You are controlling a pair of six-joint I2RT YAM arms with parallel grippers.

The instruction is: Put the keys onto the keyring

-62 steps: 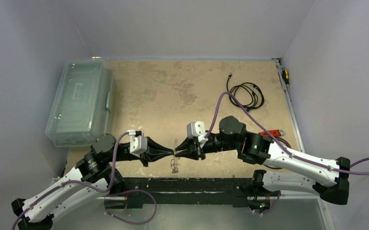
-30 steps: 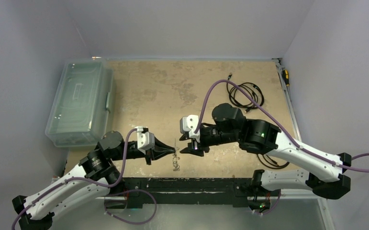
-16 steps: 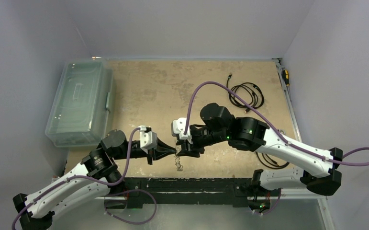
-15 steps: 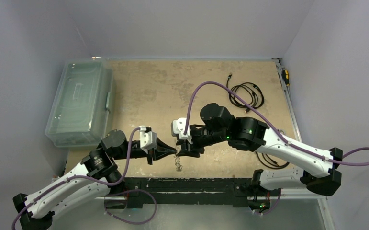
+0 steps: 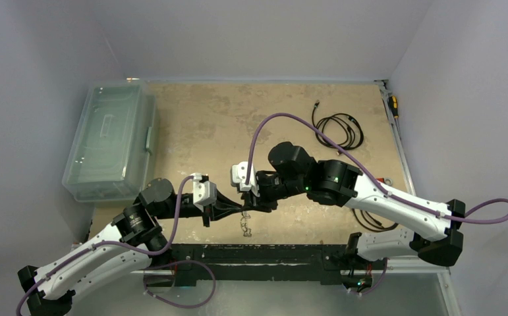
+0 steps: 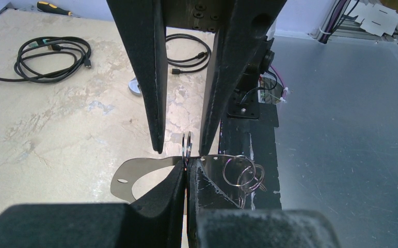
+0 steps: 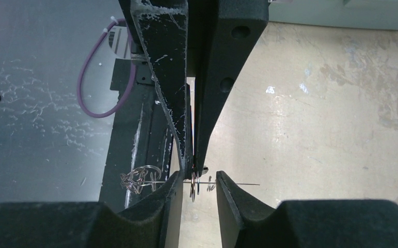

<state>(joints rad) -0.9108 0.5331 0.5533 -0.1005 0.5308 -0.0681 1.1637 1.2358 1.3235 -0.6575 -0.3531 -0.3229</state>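
Note:
My left gripper [image 6: 187, 168] is shut on the keyring [image 6: 134, 173], a flat silvery crescent plate held upright well above the table's near part. A small split ring [image 6: 188, 144] stands upright on the plate at my left fingertips. A tangle of wire rings [image 6: 243, 175] hangs from the plate's right part and also shows in the top view [image 5: 244, 227]. I cannot make out the two keys. My right gripper [image 7: 195, 178] is open, its fingers on either side of the small ring [image 7: 194, 188] without touching it. In the top view the two grippers meet tip to tip [image 5: 243, 207].
A clear plastic lidded box [image 5: 109, 141] stands at the left. A coiled black cable [image 5: 340, 128] lies at the back right, a yellow-handled screwdriver [image 5: 392, 105] on the right rail. A bit of the red-handled wrench [image 5: 386, 180] shows behind my right arm.
My right gripper let go, drew back and opened, then moved left again until its open fingers flank the ring at my left fingertips. My left gripper shifted slightly right, still shut.

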